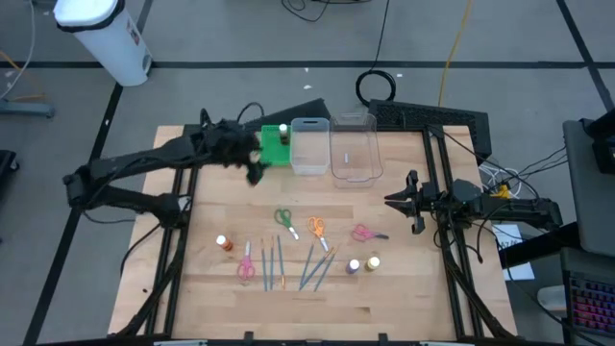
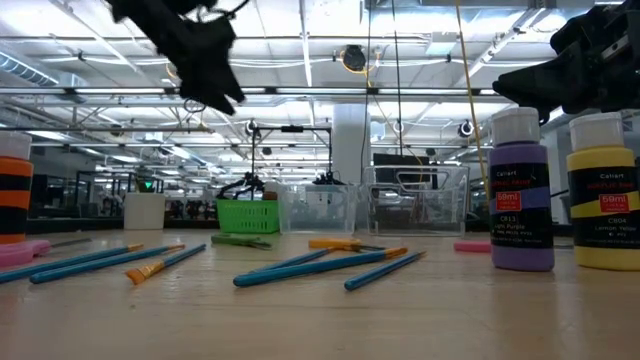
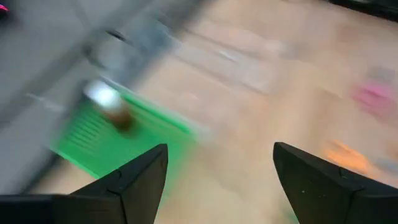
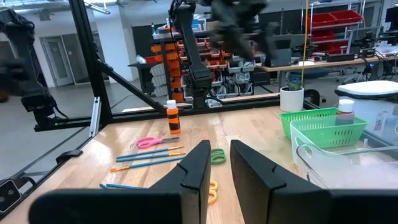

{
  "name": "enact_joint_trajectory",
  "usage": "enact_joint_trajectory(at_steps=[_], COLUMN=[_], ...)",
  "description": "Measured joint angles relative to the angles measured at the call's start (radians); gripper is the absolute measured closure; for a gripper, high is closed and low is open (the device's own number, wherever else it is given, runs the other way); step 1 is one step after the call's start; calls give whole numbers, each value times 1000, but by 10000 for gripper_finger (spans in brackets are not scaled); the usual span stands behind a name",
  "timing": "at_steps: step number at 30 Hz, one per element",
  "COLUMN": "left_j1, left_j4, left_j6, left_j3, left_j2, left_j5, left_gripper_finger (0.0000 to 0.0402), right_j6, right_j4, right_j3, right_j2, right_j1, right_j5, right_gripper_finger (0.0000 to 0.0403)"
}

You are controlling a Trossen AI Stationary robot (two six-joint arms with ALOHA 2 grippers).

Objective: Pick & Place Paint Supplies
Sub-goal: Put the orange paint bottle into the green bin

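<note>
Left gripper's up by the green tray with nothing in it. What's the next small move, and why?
Probably swing the left gripper back toward the orange bottle, the nearest supply on its side. Its fingers are open and empty, and one bottle already sits in the green tray. Scissors, brushes and three bottles still lie on the table. The right gripper waits at the right edge.

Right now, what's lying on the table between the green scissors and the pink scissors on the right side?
In the high view, the orange scissors lie between the green scissors and the pink scissors; otherwise that stretch is bare wood.
</note>
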Motion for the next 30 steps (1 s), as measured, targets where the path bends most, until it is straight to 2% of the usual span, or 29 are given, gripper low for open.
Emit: enact_joint_trajectory(at_steps=[3,5,9,12,17,21,30], left_j1=[-104,-197,-379,-476,-570,-631,-750], left_j4=[-155,-247,-415,-511,-599,-661,-679], left_j6=[-195,-303,-445,-571,-788,-957,-1134], left_j3=[0,0,0,0,0,0,0], left_j2=[-64,-87,-87,-88,-88,-86,-13], left_j5=[94,111,30,-34,-98,-98,-97], left_gripper_finger=[101,101,101,101,101,101,101], right_j6=[0,0,0,0,0,0,0], right_j4=[0,0,0,0,0,0,0], right_j3=[0,0,0,0,0,0,0], right_j2=[0,0,0,0,0,0,0], right_j1=[0,0,0,0,0,0,0], right_j5=[0,0,0,0,0,0,0], right_gripper_finger=[348,348,348,348,348,348,348])
